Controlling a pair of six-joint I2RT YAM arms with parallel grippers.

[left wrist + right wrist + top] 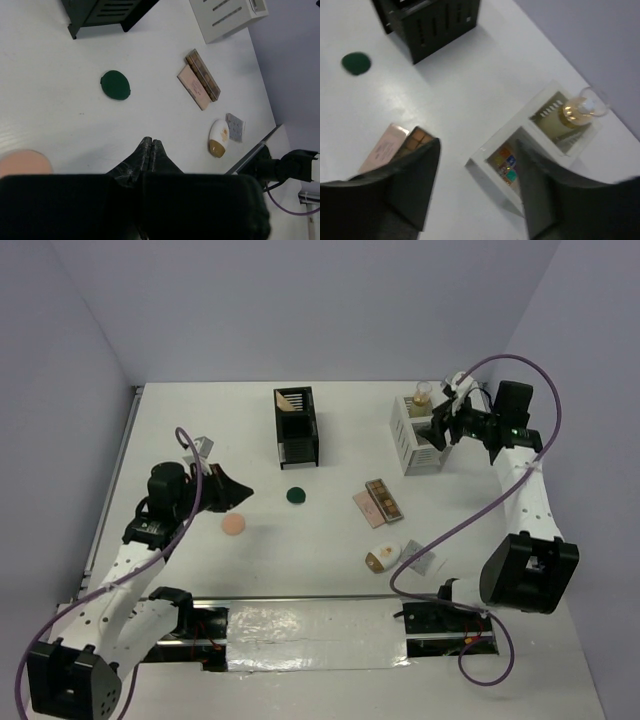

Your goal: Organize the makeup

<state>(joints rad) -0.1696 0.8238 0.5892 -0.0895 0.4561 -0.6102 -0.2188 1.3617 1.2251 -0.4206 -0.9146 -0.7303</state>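
While the right pincer [447,425] hangs open over the white box [405,440] at far right, the left pincer [151,145] is shut near the peach puff [235,525] on the desk [330,560]; I'd open wide, centre over it, pinch its rim gently.

Right tool [441,428] hovers at white organizer box [405,443] — green compact [296,496] mid-table.

Two boxes [296,426] [403,440], two loose palettes [384,498] [367,510], one compact [296,496] [380,559], one puff [235,525]

The compact [295,496] is dark green, the puff [234,525] peach, the slotted organizer [297,430] black, the grid-sided organizer [405,437] white.
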